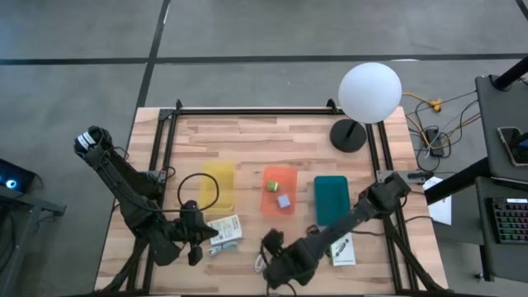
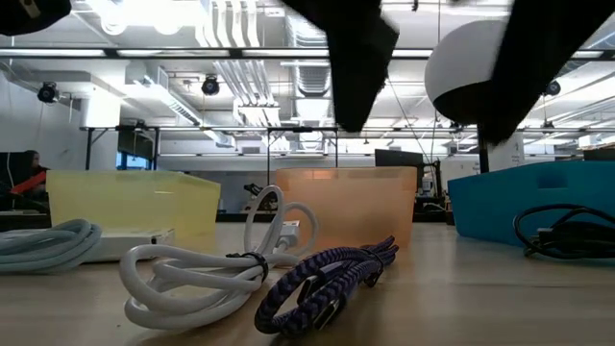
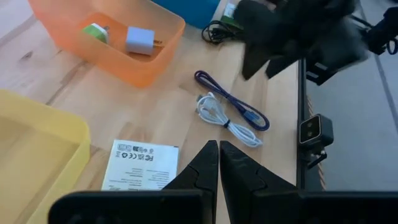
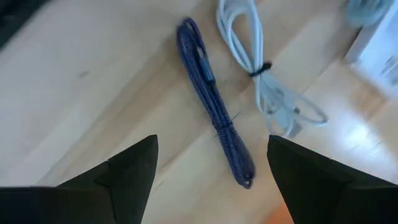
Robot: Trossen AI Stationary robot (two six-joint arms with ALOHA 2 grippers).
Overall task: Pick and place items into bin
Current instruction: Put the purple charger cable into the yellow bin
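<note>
Three bins stand in a row in the high view: yellow [image 1: 219, 188], orange [image 1: 279, 191] and teal [image 1: 332, 198]. The orange bin [image 3: 106, 37] holds a green cube [image 3: 95, 31] and a pale-purple cube [image 3: 139, 40]. A purple cord [image 4: 211, 99] and a white cord [image 4: 267, 81] lie side by side on the table near its near edge. My right gripper [image 4: 211, 168] hovers open above them, touching nothing. My left gripper [image 3: 217, 168] is shut and holds nothing, above the table beside a white printed card [image 3: 140, 165]. A second white packet [image 1: 342, 250] lies near the teal bin.
My left arm's black cable hangs looped over the yellow bin. A black cord [image 2: 567, 231] sits by the teal bin [image 2: 538, 202]. A white globe lamp [image 1: 370, 92] stands at the table's far right. Black frame rails [image 1: 165, 140] run along the table's sides.
</note>
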